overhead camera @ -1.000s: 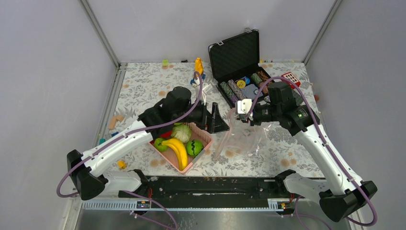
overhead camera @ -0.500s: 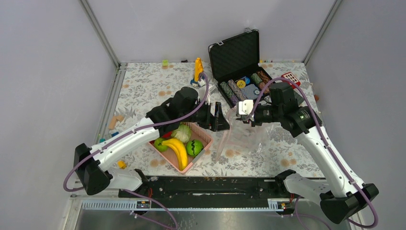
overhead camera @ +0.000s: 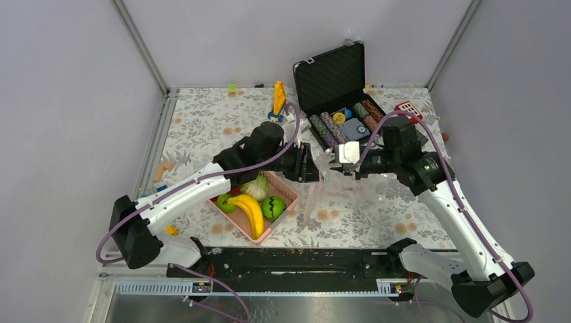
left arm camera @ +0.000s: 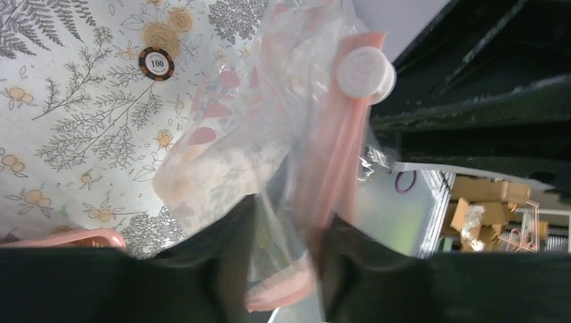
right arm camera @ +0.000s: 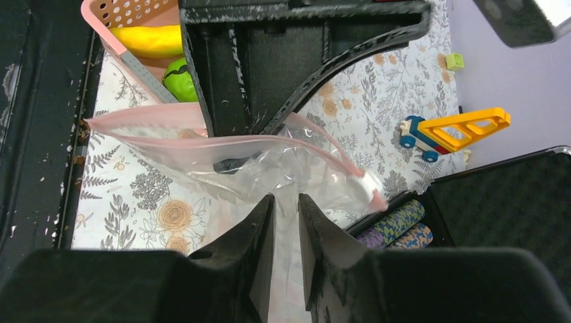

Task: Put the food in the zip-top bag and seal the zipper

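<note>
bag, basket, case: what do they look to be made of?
Bag: thin clear plastic film, glossy, crinkled, see-through, with a pink strip at the mouth. Basket: rigid pink plastic, probably moulded, with slotted walls. Case: matte black lid, silvery metal-looking fittings; shell material unclear.

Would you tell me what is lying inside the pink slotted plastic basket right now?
The pink slotted plastic basket holds a yellow banana bunch, a pale green cabbage, green round fruits and something red; the left arm covers its far corner.
</note>
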